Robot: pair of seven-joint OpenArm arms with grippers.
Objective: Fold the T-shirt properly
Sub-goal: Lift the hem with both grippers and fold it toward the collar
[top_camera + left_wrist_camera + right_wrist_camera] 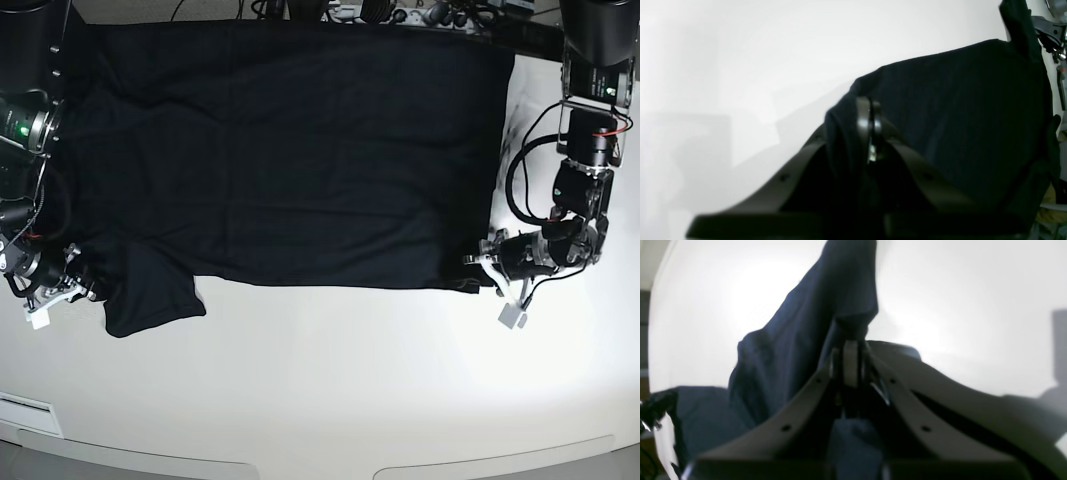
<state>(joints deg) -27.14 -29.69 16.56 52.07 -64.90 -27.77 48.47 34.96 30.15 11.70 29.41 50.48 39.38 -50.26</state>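
Note:
The black T-shirt point(300, 150) lies spread flat across the far half of the white table point(330, 390), with one sleeve point(150, 295) sticking out at its near left corner. At the shirt's near right corner, my left gripper point(473, 263) is shut on the hem. In the left wrist view that gripper point(869, 111) pinches a fold of the T-shirt point(957, 100). My right gripper point(82, 285) sits at the left edge beside the sleeve. Its wrist view shows the gripper point(850, 348) shut, with the T-shirt point(800, 340) bunched at its tips.
Cables and dark equipment point(400, 12) line the table's far edge. Both arm bodies flank the shirt, one at the left point(25, 130) and one at the right point(590, 150). The table's curved front edge point(300, 465) runs along the bottom.

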